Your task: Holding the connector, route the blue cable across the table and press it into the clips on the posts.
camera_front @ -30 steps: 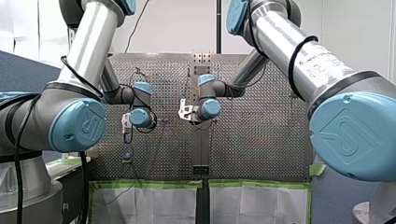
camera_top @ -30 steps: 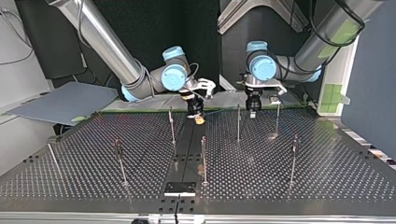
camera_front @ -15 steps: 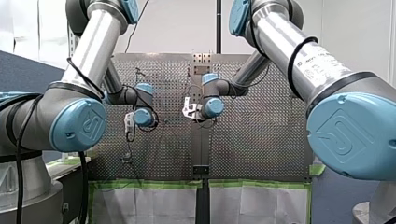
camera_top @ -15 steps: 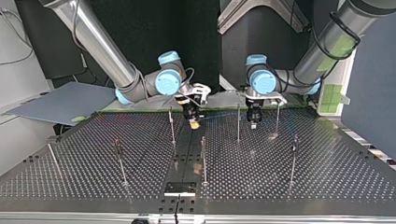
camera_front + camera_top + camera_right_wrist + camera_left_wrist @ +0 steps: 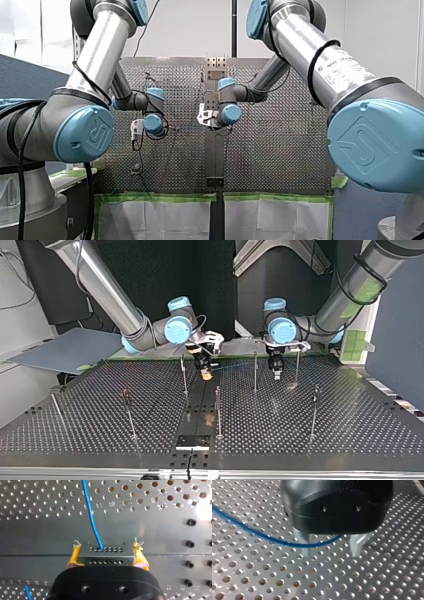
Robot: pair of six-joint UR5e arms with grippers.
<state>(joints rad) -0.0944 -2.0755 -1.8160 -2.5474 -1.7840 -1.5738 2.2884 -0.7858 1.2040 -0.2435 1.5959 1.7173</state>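
Right gripper [image 5: 107, 545] shifted toward top view's left, pinching connector [image 5: 105, 555] | left gripper [image 5: 330, 553] lowered, spread over blue cable [image 5: 287, 544]

Looks onto a pale wall [image 5: 190, 30], with white sheets [image 5: 160, 220] edged in green tape [image 5: 155, 197] below; opposite, onto black backdrop [image 5: 165, 270] and blue partition [image 5: 397, 315].

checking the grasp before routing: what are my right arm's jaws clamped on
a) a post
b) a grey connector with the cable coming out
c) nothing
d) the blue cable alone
b: in the right wrist view the right gripper pinches the connector between yellow pads, the blue cable leaving its face.
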